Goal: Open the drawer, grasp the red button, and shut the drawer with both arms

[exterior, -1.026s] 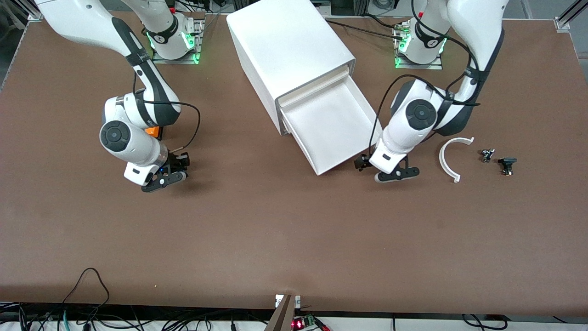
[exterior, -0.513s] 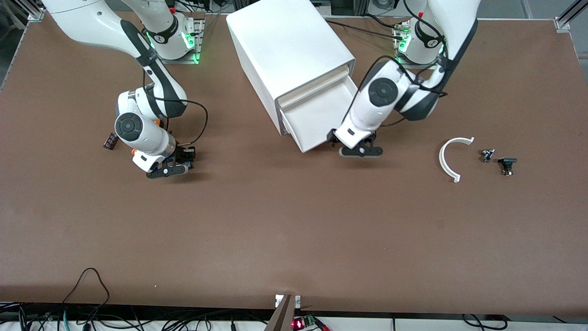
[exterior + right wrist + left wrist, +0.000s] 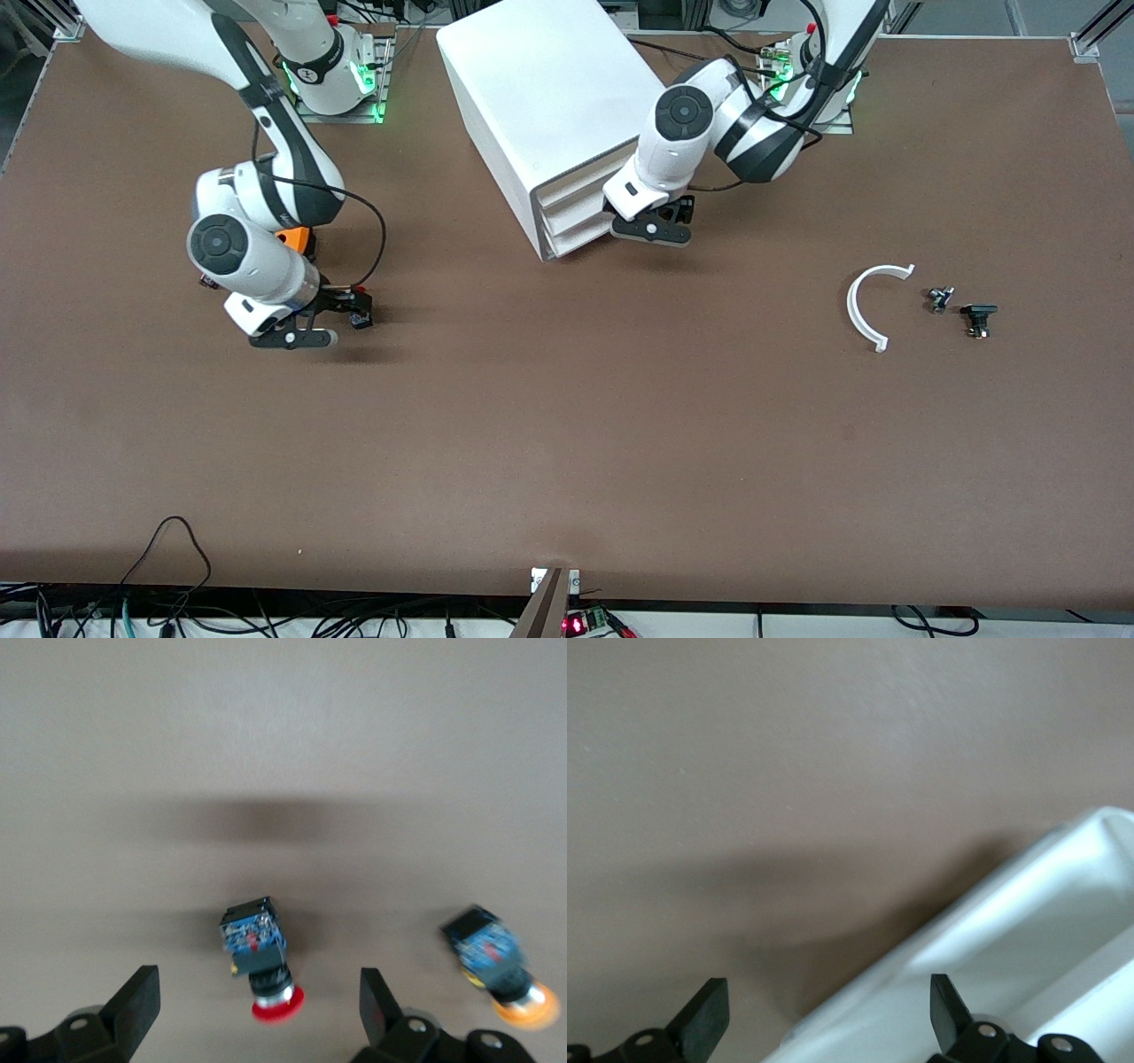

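Note:
The white cabinet [image 3: 549,89] stands at the table's robot side, and its drawer [image 3: 574,220] is pushed in flush. My left gripper [image 3: 652,232] is open at the cabinet's front corner. In the left wrist view [image 3: 824,1019] one of its fingertips [image 3: 943,1010] lies over the white drawer front [image 3: 1028,930]. My right gripper [image 3: 292,338] is open, low over the table toward the right arm's end. In the right wrist view [image 3: 257,1005] the red-capped button [image 3: 263,966] lies on its side on the table between the open fingers. The arm hides it in the front view.
An orange-capped button [image 3: 500,970] lies beside the red one. An orange cube [image 3: 295,237] sits under the right arm. A white curved piece [image 3: 873,306] and two small black parts [image 3: 941,299] [image 3: 978,319] lie toward the left arm's end.
The left gripper moved toward the cabinet and the drawer went from fully open to shut. The right gripper shifted slightly toward the right arm's end, staying low.

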`<state>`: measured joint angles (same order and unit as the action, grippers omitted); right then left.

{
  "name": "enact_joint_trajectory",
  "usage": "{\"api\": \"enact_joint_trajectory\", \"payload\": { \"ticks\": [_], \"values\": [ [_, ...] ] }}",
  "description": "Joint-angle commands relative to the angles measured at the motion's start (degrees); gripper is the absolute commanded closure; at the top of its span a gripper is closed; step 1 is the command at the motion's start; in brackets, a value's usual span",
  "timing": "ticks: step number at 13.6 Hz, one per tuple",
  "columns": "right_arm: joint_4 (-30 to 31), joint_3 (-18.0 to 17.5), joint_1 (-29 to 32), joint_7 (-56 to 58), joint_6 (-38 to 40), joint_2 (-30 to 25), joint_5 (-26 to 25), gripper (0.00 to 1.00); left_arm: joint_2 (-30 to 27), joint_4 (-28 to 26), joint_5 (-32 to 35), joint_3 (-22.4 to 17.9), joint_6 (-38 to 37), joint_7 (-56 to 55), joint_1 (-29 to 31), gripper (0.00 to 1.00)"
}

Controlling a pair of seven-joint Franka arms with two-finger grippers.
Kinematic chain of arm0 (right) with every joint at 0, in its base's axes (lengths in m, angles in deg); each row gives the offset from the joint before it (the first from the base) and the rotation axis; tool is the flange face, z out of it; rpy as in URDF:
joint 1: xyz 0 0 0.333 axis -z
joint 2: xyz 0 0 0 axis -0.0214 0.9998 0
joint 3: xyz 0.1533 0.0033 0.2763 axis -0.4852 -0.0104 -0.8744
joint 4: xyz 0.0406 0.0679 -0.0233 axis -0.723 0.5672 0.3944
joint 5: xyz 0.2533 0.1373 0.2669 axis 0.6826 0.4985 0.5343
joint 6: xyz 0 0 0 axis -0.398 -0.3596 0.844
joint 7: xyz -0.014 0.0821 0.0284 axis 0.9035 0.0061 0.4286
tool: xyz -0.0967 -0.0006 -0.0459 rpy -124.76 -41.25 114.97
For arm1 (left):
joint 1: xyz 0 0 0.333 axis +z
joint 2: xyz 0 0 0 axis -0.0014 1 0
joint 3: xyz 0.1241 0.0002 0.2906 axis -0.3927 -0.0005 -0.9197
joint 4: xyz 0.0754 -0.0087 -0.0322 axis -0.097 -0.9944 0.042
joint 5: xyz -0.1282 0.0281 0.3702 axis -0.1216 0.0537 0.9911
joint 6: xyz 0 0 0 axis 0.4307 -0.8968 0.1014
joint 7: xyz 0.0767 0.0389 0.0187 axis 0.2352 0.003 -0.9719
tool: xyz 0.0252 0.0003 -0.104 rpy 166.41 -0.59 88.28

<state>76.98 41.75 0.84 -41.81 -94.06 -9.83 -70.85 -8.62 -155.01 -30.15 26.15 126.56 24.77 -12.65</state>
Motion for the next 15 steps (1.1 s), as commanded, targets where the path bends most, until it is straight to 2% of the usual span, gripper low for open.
{"api": "enact_joint_trajectory", "payload": {
  "ticks": [1,3,5,6,8,9,12,13,15],
  "values": [
    [-12.22,-1.97,0.48,-1.82,15.54,-1.36,0.11,0.0,-1.58,-1.11,0.94,0.84,-0.68,-0.55,0.87,0.0],
    [-19.96,-2.15,0.3,-2.08,25.04,-1.63,0.12,0.0,-1.93,-0.41,1.37,0.75,-0.68,-0.37,1.49,0.0],
    [-26.99,-2.06,0.12,-1.82,32.18,-1.63,0.12,0.0,-3.6,1.78,1.73,-0.12,-0.16,-0.37,5.68,0.0],
    [-29.64,-1.97,0.21,-1.38,33.86,-1.98,0.03,0.0,-4.47,3.36,1.73,-1.52,0.19,-0.29,8.32,0.0],
    [-32.38,-1.63,0.21,-1.38,35.54,-3.29,-0.23,0.0,-6.84,6.26,1.9,-6.78,0.28,0.24,10.36,0.0],
    [-33.69,-1.1,0.3,-1.47,36.07,-4.08,-0.41,0.0,-8.07,7.84,1.9,-8.81,-0.67,4.68,11.24,0.0],
    [-33.01,5.03,0.12,-0.68,36.95,-7.5,-0.06,0.0,-13.08,10.92,1.12,-12.94,-10.31,25.94,13.88,0.0],
    [-31.35,8.1,-0.49,1.24,36.52,-8.3,-0.06,0.0,-15.1,12.24,1.11,-14.87,-14.27,30.0,14.41,0.0],
    [-29.14,16.7,-4.86,7.47,34.51,-9.44,0.29,0.0,-17.66,17.06,1.11,-18.56,-23.83,37.12,14.67,0.0]
  ]
}}
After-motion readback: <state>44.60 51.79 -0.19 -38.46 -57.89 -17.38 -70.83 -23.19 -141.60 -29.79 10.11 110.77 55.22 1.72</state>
